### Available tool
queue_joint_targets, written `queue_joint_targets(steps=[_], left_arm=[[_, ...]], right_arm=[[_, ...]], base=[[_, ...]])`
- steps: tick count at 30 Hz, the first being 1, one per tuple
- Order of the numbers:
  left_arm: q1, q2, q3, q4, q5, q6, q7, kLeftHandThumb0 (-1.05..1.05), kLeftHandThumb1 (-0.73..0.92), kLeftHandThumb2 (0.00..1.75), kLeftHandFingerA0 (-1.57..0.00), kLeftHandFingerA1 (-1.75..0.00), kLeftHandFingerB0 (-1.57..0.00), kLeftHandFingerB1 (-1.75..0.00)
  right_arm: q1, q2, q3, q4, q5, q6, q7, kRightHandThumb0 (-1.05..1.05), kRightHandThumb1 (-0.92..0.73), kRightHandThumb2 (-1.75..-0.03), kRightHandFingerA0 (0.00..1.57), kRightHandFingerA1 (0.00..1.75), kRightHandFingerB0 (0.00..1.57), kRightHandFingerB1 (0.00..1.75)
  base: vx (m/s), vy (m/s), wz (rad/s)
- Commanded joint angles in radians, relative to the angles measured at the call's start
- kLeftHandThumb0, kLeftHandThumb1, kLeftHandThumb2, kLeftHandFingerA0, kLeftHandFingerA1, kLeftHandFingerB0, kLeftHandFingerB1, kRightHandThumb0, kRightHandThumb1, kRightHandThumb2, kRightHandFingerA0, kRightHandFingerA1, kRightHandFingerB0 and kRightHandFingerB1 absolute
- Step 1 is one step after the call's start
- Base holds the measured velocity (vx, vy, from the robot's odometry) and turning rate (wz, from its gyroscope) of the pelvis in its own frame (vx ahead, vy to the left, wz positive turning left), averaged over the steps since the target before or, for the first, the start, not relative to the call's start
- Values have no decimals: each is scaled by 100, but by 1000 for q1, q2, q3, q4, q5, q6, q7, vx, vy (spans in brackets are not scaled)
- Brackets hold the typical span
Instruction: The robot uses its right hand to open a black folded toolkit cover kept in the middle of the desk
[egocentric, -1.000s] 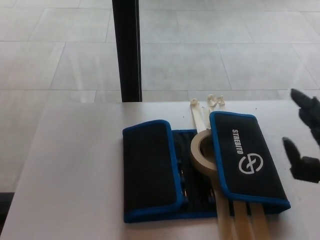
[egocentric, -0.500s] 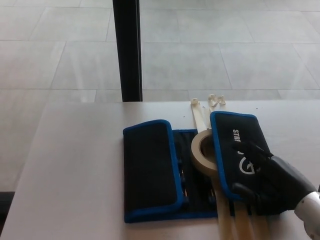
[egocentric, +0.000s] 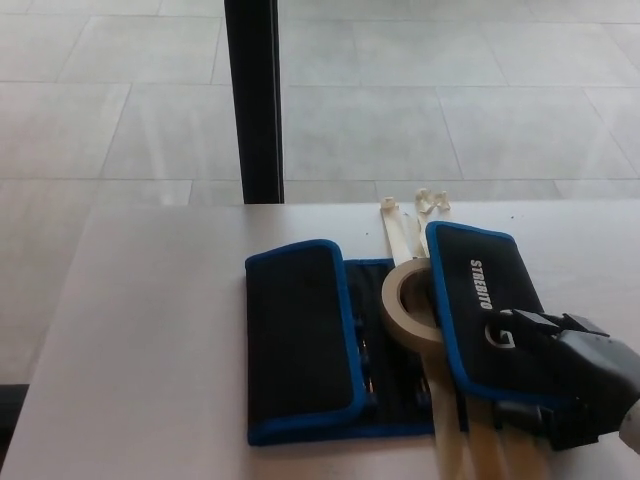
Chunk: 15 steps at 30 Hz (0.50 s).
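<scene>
The black toolkit cover (egocentric: 300, 340) with blue trim lies in the middle of the desk. Its left flap is opened out flat to the left. The right flap (egocentric: 480, 300), printed with a white logo, lies tilted over a roll of beige tape (egocentric: 410, 305). My right hand (egocentric: 560, 375) comes in from the lower right and rests on that flap's near right corner. Its fingers (egocentric: 525, 322) curl over the top and the thumb (egocentric: 515, 412) sits at the flap's near edge, closed on it. The left hand does not show.
Pale strips stick out from under the cover at the back and again at the front (egocentric: 480, 450). A black post (egocentric: 255, 100) stands behind the white desk (egocentric: 150, 330). Grey floor tiles lie beyond.
My right hand swung in from the right edge onto the right flap, then moved slightly to the right. The flap has shifted slightly to the right with it.
</scene>
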Motion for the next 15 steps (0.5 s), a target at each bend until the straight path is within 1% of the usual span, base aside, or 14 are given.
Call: queue_joint_targets(steps=[1, 2, 4, 5, 6, 8, 9, 12, 13, 14, 15], left_arm=[[-2, 22, 6, 4, -16, 14, -4, -98, 80, 89, -33, -59, -24, -43], [0, 22, 9, 6, -20, 10, -9, -98, 81, 86, -32, -58, -24, -42], [-2, 21, 6, 7, -19, 12, -7, -99, 80, 89, -32, -59, -24, -43], [0, 20, 1, 7, -15, 7, 4, -93, 92, 75, -33, -56, -30, -38], [-1, 20, 2, 7, -17, 9, 3, -99, 80, 89, -33, -60, -25, -43], [0, 22, 0, 6, -17, 7, -6, -99, 80, 90, -32, -60, -25, -43], [0, 22, -1, 4, -18, 7, -6, -93, 92, 75, -32, -58, -28, -39], [0, 21, -1, 3, -19, 6, -4, -93, 92, 75, -33, -58, -28, -39], [0, 21, -4, 6, -15, 5, -2, -94, 92, 75, -32, -57, -29, -38], [-5, 17, 0, 5, -20, 7, -1, -92, 92, 75, -33, -58, -28, -40], [-6, 15, 8, 7, -29, 10, -4, -92, 92, 74, -35, -60, -28, -41]], right_arm=[[4, -26, -1, 34, -78, -45, -8, -63, -80, -63, 7, 37, 17, 28], [6, -19, 9, 33, -101, -30, -11, -61, -76, -65, 8, 33, 17, 27], [2, -11, 14, 48, -123, -37, -25, -57, -73, -63, 8, 35, 17, 27], [-1, -4, 22, 60, -141, -38, -41, -33, -55, -106, 3, 53, 0, 48], [-1, 3, 27, 64, -151, -33, -47, -32, -56, -106, 3, 53, 0, 48], [-5, 32, 42, 79, -179, -23, -82, -32, -56, -105, 2, 53, 0, 48], [-7, 40, 45, 86, -187, -29, -99, -32, -55, -105, 2, 52, 0, 48], [-11, 55, 50, 97, -204, -33, -120, -32, -56, -106, 2, 52, 0, 49], [-13, 64, 54, 107, -218, -44, -148, -57, -63, -76, 10, 46, 12, 34], [-26, 69, 70, 133, -251, -75, -207, -52, -68, -62, 15, 44, 17, 27], [-31, 74, 78, 138, -263, -72, -212, -52, -69, -63, 14, 44, 15, 27]], base=[[0, 0, 0], [0, 0, 0], [0, 0, 0], [0, 0, 0], [0, 0, 0], [0, 0, 0], [0, 0, 0], [0, 0, 0], [0, 0, 0], [0, 0, 0], [0, 0, 0]])
